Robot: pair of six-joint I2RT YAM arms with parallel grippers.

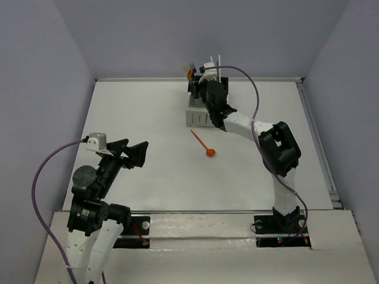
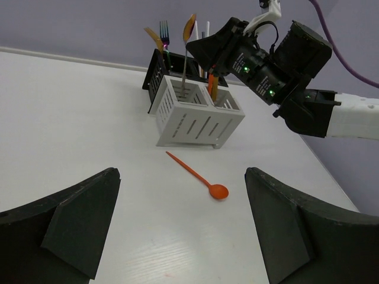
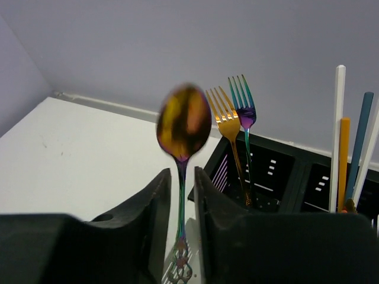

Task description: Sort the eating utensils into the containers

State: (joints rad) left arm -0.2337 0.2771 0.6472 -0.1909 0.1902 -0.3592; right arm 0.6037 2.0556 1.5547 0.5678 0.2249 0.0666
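An orange spoon (image 1: 202, 144) (image 2: 198, 176) lies flat on the table in front of the containers (image 1: 196, 116) (image 2: 195, 125). My right gripper (image 1: 207, 81) (image 3: 180, 177) hovers over the white boxes. Its jaws stand a little apart around the handle of an iridescent spoon (image 3: 184, 127) (image 2: 188, 31), with a gap on each side. The spoon stands upright, bowl up, its lower end down in a white box. A gold fork (image 3: 225, 121) and an iridescent fork (image 3: 244, 103) stand in a black box (image 3: 266, 171). Coloured sticks (image 3: 339, 136) stand in the box beside it. My left gripper (image 1: 137, 151) (image 2: 183, 225) is wide open and empty, short of the orange spoon.
The containers stand near the back wall at the table's far edge (image 1: 195, 78). Purple cables (image 1: 44, 171) loop off both arms. A rail (image 1: 317, 142) runs along the table's right side.
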